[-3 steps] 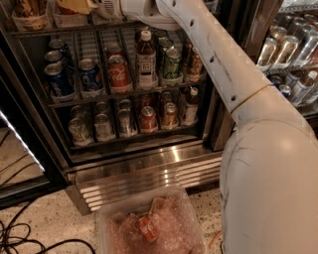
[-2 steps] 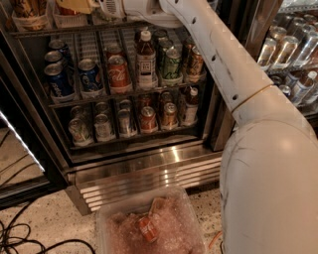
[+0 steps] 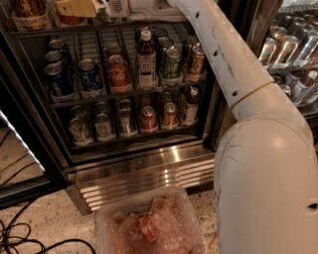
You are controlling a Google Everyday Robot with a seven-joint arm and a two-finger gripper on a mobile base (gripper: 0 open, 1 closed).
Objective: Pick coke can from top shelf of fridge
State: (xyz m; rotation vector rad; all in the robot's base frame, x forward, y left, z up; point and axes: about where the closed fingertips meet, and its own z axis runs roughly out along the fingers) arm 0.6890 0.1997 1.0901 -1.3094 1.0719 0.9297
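Observation:
My gripper (image 3: 74, 8), tan-coloured on a white wrist, is at the top left of the camera view. It reaches into the open fridge (image 3: 144, 171) at the level of the top shelf (image 3: 44, 28), just above that wire rack's front rail. A reddish thing (image 3: 72, 20) shows right under the gripper, mostly hidden, so I cannot tell what it is. A red coke can (image 3: 119, 74) with white script stands upright on the rack one level lower, between a blue Pepsi can (image 3: 91, 74) and a bottle (image 3: 145, 59). My white arm (image 3: 233, 74) crosses the right side of the view.
Jars (image 3: 27, 12) stand on the highest rack left of the gripper. Green cans (image 3: 171, 62) and more cans fill the lower racks. A clear tub of ice (image 3: 119, 223) holding a small red can (image 3: 148, 228) sits on the floor. Cables (image 3: 20, 238) lie at the left. Silver cans (image 3: 288, 44) fill the neighbouring cooler.
The arm and gripper have barely moved at the highest rack. The cans and bottle stand as before.

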